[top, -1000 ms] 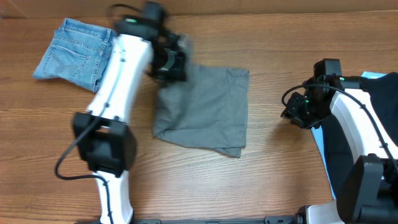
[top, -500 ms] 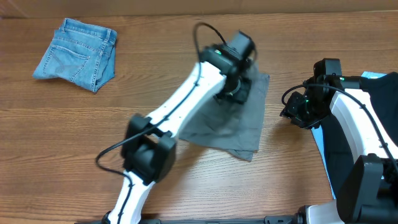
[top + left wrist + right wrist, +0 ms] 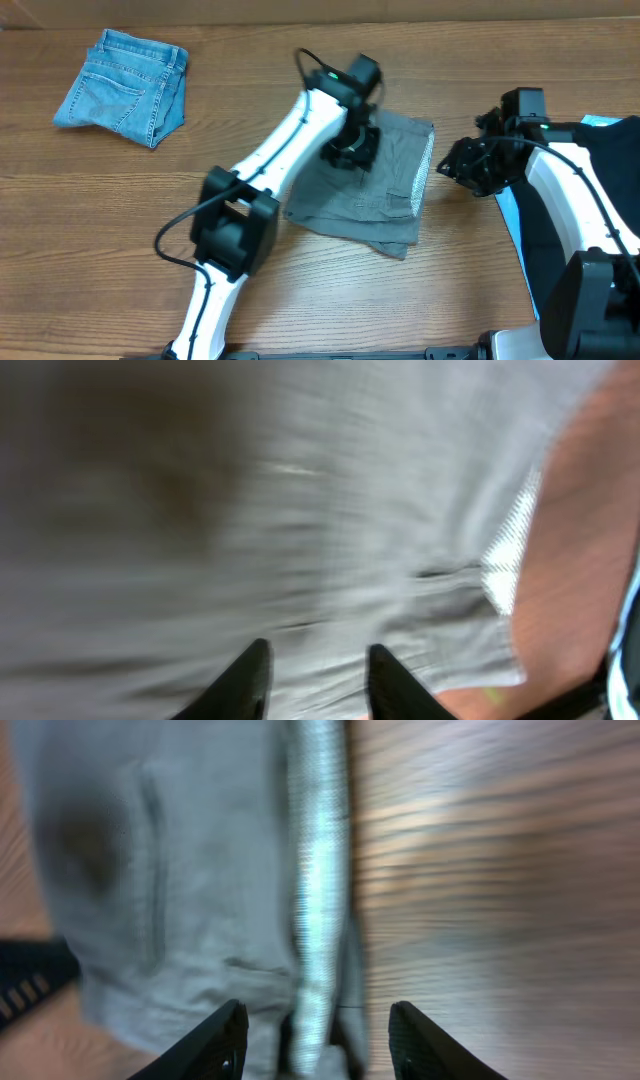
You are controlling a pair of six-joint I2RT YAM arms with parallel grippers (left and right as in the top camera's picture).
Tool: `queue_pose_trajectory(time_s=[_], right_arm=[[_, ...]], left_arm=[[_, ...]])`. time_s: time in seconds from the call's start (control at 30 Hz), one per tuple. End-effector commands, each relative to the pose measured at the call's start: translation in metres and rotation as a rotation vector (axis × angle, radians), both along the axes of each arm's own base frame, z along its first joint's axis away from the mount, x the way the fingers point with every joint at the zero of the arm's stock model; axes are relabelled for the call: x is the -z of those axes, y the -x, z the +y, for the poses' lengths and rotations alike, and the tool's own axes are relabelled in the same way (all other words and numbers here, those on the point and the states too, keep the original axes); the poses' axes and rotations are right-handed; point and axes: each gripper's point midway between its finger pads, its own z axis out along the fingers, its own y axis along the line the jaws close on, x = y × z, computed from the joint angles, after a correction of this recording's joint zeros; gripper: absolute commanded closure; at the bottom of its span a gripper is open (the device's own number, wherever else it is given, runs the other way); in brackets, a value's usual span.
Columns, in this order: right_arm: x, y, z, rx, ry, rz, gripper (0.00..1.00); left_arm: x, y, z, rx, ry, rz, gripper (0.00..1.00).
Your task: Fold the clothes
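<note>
Overhead, the grey shorts (image 3: 385, 190) lie folded in the middle of the desk (image 3: 300, 300), with a blue denim garment (image 3: 125, 85) well apart at the far left. The left end effector (image 3: 350, 150) hangs over the shorts' upper part, fingers parted and gripping nothing. The right end effector (image 3: 450, 168), just beside the shorts' right edge, is likewise released.

A wooden table (image 3: 120, 250); pale blue sheet (image 3: 514, 240), perhaps paper, at right edge.

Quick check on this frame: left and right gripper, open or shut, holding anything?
Left gripper: open, jaws apart over the grey shorts, gripping nothing visible.
Right gripper: open, empty, above the shorts' edge.
</note>
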Motion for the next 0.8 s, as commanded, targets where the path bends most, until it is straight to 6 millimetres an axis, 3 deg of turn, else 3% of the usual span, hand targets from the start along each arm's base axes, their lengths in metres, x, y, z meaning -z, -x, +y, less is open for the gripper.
queue_pose_trajectory(time_s=[0.0,0.13,0.27,0.4,0.47,0.53,0.57,0.7,0.77], right_arm=[[-0.003,0.007,0.048,-0.169,-0.082,-0.04,0.56],[0.026,0.013,0.068,-0.175,0.002,-0.015,0.81],[0.069,0.031,0.069,-0.153,0.069,0.073,0.83],[0.104,0.054,0.062,-0.145,0.083,0.186,0.88],[0.114,0.061,0.056,-0.105,0.092,0.235,0.88],[0.116,0.064,0.055,-0.1,0.085,0.254,0.87],[0.116,0.064,0.055,-0.1,0.085,0.253,0.87],[0.115,0.062,0.056,-0.099,0.084,0.246,0.86],[0.115,0.062,0.056,-0.1,0.084,0.247,0.86]], left_arm=[[-0.042,-0.034,0.058,-0.038,-0.02,-0.117,0.58],[-0.026,-0.048,0.09,-0.054,-0.06,-0.106,0.59],[-0.001,-0.059,0.104,-0.068,-0.065,-0.079,0.62],[0.014,-0.047,0.1,-0.025,0.027,0.024,0.63],[0.017,-0.044,0.101,-0.021,0.03,0.042,0.56],[0.017,-0.044,0.101,-0.007,0.032,0.036,0.55],[0.017,-0.043,0.1,-0.004,0.03,0.039,0.6],[0.016,-0.022,0.101,0.022,0.006,0.114,0.96],[0.014,-0.011,0.103,0.033,-0.007,0.156,0.96]])
